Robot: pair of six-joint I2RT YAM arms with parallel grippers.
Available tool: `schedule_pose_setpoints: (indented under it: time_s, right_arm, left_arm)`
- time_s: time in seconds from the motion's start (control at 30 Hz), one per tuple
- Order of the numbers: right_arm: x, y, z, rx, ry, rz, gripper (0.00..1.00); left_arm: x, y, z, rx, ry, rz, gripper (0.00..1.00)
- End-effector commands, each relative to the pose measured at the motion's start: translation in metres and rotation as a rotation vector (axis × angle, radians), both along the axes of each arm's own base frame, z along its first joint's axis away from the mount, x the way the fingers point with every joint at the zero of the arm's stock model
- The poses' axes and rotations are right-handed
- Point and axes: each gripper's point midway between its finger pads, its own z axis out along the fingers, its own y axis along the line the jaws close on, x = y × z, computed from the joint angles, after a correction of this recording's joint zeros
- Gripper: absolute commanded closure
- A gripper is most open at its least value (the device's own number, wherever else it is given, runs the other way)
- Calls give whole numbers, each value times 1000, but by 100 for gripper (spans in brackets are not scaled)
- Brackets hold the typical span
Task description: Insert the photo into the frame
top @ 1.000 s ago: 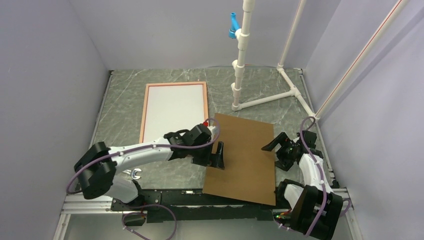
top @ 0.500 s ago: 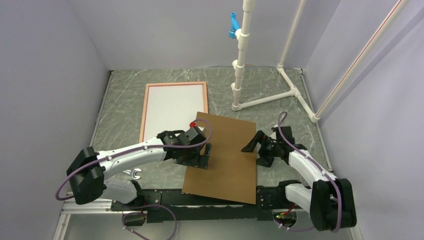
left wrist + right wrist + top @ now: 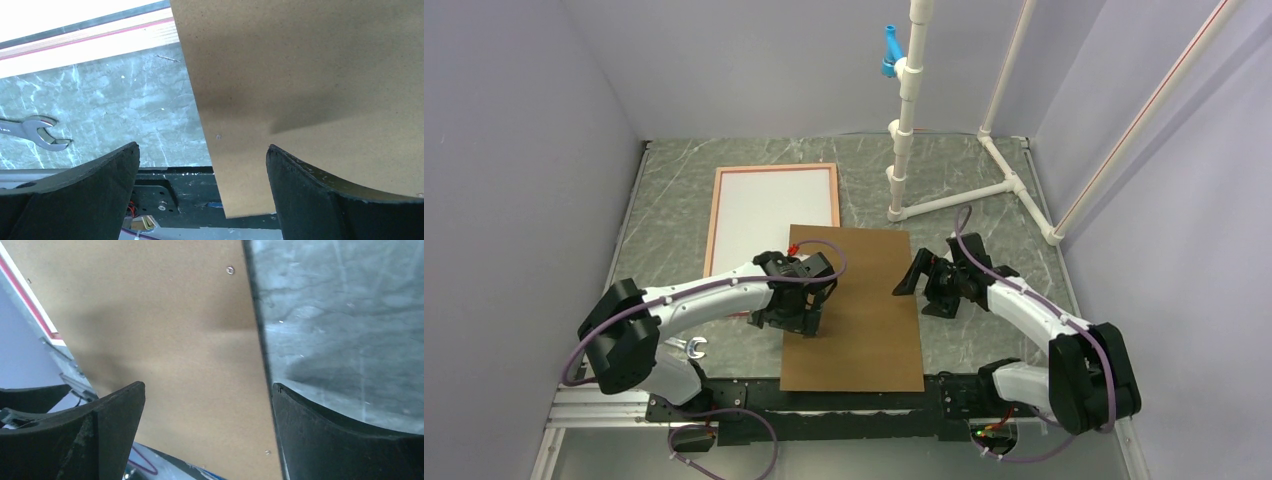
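The left gripper (image 3: 804,322) has its jaws wide apart and clamps nothing, hovering over the left edge of a brown backing board (image 3: 864,320) at the picture's lower centre. The right gripper (image 3: 916,297) is just as wide apart and empty, over the board's right edge. In both wrist views a board edge runs between the fingers; whether they touch the board I cannot tell. The frame (image 3: 712,225) lies flat on the desk (image 3: 984,200) at the upper left, its near right corner under the board. A plain white sheet fills it, most likely the photo (image 3: 774,210) face down, though no printed side shows to confirm that. On that reading the photo is already placed, and what looks to be left is laying the board over it. A wrench (image 3: 692,347) lies at the lower left.
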Motion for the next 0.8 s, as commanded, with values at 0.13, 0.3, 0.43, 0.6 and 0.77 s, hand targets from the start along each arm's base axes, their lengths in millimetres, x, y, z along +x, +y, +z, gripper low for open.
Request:
schedule_pose_setpoints:
  time_s: [0.13,0.3,0.43,0.6,0.77]
  right_arm:
    - [-24,-13,-23,-52,-15,23,0]
    - [-29,0,-34,39,-19,59,3]
    - [-29,5,-41,64,-16,78,3]
    - [-29,15,-39,129,-24,118,5]
    - [-20,31,-17,233,-95,154,5]
  left_arm:
    - [8,-26,3,-153,-32,-41,1]
    - [9,-35,-2,-240,-33,-53,1]
    - [7,-41,-7,-313,-19,-55,1]
    - [8,-34,-7,-274,-24,-43,11]
    - [10,-9,-10,-123,-20,1,7]
